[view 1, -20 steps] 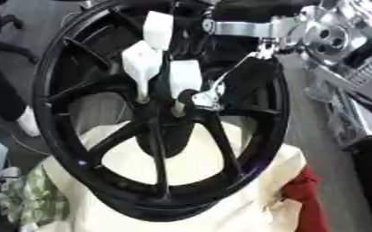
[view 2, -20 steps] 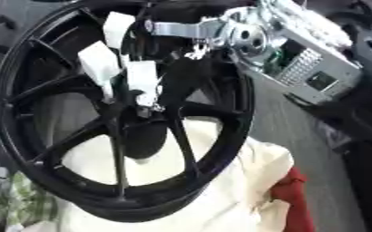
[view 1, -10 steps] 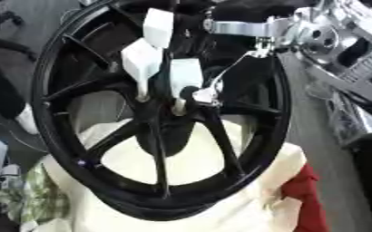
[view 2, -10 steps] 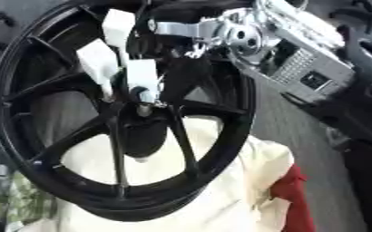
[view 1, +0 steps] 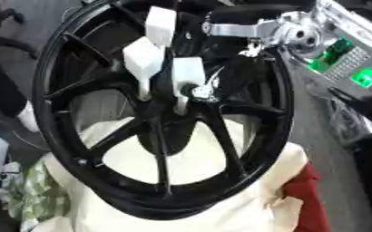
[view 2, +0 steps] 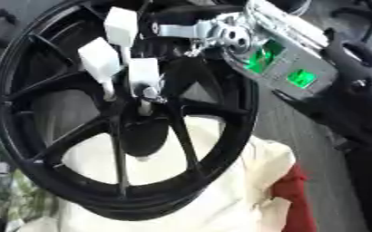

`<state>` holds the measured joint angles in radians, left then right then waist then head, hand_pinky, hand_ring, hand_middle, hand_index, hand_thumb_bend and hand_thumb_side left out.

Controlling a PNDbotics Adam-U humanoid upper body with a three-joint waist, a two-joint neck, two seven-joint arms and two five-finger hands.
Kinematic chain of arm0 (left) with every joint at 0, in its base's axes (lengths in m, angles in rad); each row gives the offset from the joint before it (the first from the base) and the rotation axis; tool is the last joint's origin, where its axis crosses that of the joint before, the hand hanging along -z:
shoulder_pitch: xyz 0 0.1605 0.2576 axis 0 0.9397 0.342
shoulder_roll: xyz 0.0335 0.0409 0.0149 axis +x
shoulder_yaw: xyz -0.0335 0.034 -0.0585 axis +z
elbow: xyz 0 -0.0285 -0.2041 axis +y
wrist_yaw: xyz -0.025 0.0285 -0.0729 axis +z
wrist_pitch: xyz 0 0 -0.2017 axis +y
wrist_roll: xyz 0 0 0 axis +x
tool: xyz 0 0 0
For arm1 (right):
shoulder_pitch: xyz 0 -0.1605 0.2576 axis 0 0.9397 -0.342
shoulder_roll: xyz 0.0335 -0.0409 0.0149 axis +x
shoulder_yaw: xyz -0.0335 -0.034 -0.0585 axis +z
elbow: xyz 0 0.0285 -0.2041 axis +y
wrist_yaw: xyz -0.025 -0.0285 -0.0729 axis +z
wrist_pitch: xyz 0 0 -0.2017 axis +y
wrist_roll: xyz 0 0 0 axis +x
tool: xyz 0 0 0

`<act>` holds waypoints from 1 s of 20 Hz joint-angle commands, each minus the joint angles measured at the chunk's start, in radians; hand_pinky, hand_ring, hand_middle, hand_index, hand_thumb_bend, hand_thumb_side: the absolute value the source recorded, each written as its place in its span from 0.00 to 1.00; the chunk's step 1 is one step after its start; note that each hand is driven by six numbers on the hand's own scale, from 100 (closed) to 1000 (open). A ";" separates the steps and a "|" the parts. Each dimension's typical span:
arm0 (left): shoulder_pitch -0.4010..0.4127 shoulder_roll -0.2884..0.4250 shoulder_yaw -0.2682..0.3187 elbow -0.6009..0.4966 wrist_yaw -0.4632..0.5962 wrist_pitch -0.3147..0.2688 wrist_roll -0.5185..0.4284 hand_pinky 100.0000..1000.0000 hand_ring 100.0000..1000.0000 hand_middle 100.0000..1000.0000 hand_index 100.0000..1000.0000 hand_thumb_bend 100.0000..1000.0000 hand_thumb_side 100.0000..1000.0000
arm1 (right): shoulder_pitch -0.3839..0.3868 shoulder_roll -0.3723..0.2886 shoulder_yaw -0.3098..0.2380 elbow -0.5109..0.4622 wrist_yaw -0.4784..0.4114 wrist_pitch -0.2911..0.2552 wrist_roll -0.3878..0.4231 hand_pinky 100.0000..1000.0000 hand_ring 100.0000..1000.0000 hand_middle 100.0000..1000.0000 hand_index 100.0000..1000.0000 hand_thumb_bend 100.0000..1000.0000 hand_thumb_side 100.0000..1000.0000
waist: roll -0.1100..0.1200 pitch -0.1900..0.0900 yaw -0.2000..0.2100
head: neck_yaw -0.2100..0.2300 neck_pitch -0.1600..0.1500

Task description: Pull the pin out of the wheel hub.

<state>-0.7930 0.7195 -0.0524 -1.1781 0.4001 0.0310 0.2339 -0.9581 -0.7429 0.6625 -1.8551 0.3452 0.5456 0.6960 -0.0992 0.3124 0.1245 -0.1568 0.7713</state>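
My right hand is reaching in from the upper right, over the top of the big black spoked alloy wheel, and my black and silver fingers are reaching for a white block at its centre. The wheel is standing tilted, its lower rim sinking into a crumpled cream cloth. The small silvery part of my finger is at the wheel hub, just beside the nearest white block and touching it or nearly so. Two white blocks are standing on stems close together at the hub, and a third is sitting higher, near the top of the rim. I cannot tell whether my fingers are closing on the pin or only resting next to it. My silver forearm is showing two green lights. A red cloth is peeking out at the lower right, and a green patterned cloth at the lower left
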 commanded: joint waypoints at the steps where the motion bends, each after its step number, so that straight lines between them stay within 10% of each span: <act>1: -0.020 0.020 0.006 -0.022 0.002 0.002 -0.001 0.78 0.81 0.73 0.78 1.00 0.43 | -0.011 -0.006 -0.005 0.018 0.006 0.013 0.030 0.83 0.78 0.75 0.84 0.25 0.39 | 0.006 -0.015 0.002 | -0.004 -0.001; 20: -0.023 0.021 0.003 -0.021 -0.004 0.005 0.001 0.78 0.81 0.72 0.78 1.00 0.43 | 0.024 -0.040 -0.056 -0.108 -0.169 0.089 -0.145 0.78 0.64 0.52 0.65 0.00 0.16 | 0.005 -0.011 0.002 | -0.011 -0.001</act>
<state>-0.7970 0.7190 -0.0528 -1.1834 0.3970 0.0334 0.2359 -0.9228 -0.7519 0.6290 -1.9312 0.1969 0.6152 0.5611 -0.1015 0.3202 0.1259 -0.1649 0.7714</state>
